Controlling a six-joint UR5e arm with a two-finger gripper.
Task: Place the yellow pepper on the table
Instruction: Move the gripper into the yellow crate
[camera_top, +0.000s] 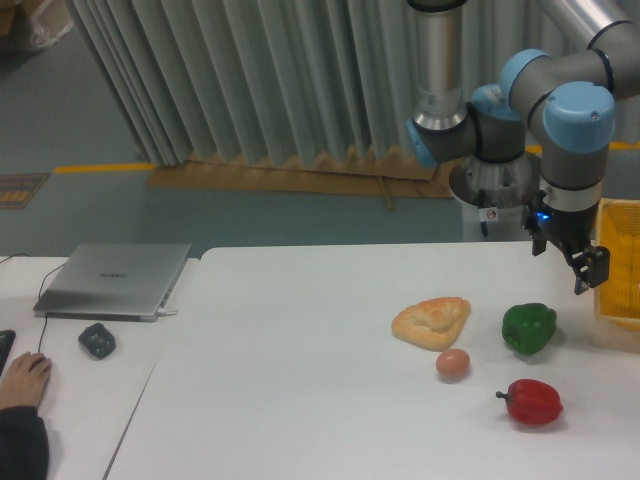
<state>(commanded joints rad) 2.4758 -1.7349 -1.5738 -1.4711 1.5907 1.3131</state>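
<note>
Large white smooth table (300, 380): holds flat golden bread piece (431, 321), brown egg (452, 364), green bell pepper (528, 328), red bell pepper (532, 402), all right side. Yellow plastic basket (620, 262) at far right edge. Black two-finger gripper (588, 272) beside basket, above table; fingers open. Yellow pepper not visible.

Laptop (112, 280) lid logo too small; no legible text.

Lab: robot arm (560, 100), laptop (115, 280)
</note>
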